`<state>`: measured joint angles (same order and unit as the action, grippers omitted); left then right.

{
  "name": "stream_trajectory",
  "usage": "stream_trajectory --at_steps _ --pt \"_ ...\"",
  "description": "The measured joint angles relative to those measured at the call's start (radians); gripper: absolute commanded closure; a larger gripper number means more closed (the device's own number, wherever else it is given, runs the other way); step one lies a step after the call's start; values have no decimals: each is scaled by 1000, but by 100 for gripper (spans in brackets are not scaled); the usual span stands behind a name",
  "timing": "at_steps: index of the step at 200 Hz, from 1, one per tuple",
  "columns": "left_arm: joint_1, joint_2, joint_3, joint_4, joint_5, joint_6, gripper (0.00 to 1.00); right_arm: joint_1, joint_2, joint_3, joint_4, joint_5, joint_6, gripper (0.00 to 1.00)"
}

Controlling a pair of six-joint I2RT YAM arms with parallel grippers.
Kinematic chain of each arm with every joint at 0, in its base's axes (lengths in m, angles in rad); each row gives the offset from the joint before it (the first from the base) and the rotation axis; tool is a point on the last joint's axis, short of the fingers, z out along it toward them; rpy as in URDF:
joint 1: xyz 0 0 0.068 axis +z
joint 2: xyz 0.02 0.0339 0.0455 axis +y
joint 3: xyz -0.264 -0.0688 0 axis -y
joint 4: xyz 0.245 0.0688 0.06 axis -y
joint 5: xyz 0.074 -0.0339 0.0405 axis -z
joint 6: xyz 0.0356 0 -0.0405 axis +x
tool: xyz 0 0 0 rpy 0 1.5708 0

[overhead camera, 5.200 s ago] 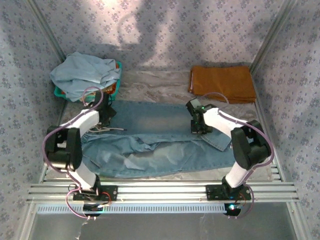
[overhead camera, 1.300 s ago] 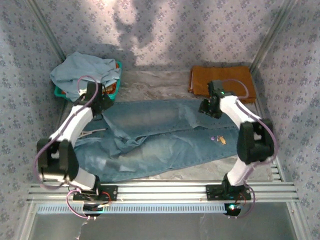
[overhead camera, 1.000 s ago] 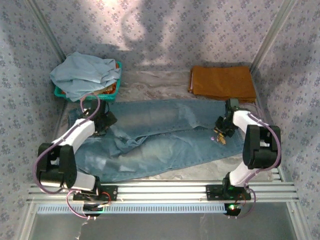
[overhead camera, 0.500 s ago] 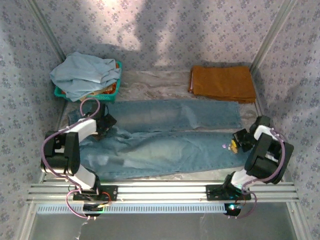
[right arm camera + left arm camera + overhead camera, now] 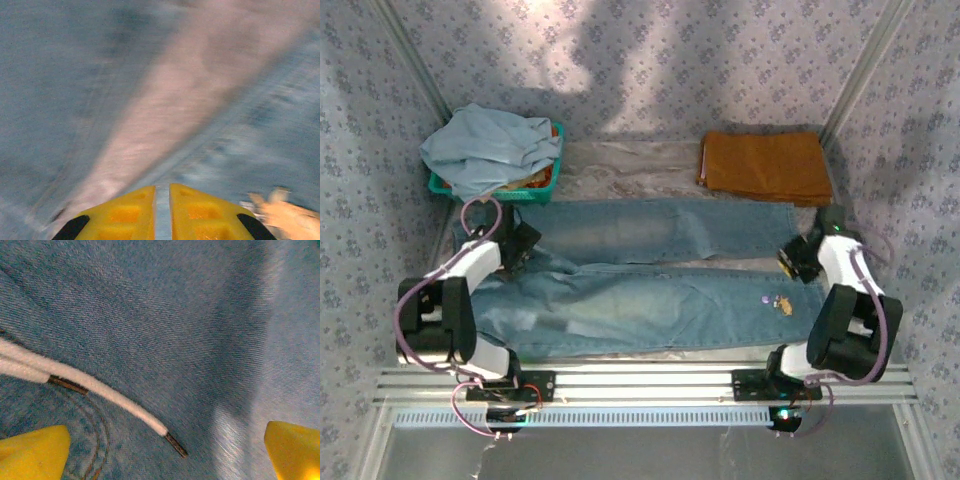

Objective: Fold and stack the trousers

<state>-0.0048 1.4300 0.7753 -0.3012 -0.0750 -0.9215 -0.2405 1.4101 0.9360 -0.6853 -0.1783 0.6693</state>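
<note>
The jeans (image 5: 650,290) lay flat and unfolded, so I judged all the folding and stacking was left. My left gripper (image 5: 523,243) was spread at their waist, my right gripper (image 5: 792,262) slightly open by their hems. A folded orange cloth (image 5: 765,165) and a basket (image 5: 440,186) sat beyond them, out of the way.

White-black arms (image 5: 478,262), yellow fingertips (image 5: 32,452)

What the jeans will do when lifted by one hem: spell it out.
Likely floppy: the jeans lie flat with soft creases, so a lifted hem should drape and the rest drag. Probably fairly heavy for cloth, judging by the thick twill weave in the left wrist view. The white drawstring lies loose and may dangle or snag.
</note>
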Motion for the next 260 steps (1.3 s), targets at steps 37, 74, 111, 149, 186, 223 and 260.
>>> stream_trajectory --at_steps 37,74,111,149,186,223,260 --pt "-24 -31 34 -24 1 11 1 126 307 280 55 19 58 100" --pt "-19 37 42 -17 -4 10 1 121 522 342 84 18 95 100" --pt "5 61 22 -3 -5 2 1 33 458 220 182 -82 93 100" --pt "34 60 -29 21 -7 -24 1 -83 395 114 211 -190 56 100" --pt "39 28 -60 47 1 -34 1 -117 389 105 204 -231 34 100" --pt "42 -47 -52 -23 23 8 1 -39 304 101 125 -176 -1 95" --pt "-20 -265 -46 -126 29 53 3 41 -39 -40 74 -124 -15 93"
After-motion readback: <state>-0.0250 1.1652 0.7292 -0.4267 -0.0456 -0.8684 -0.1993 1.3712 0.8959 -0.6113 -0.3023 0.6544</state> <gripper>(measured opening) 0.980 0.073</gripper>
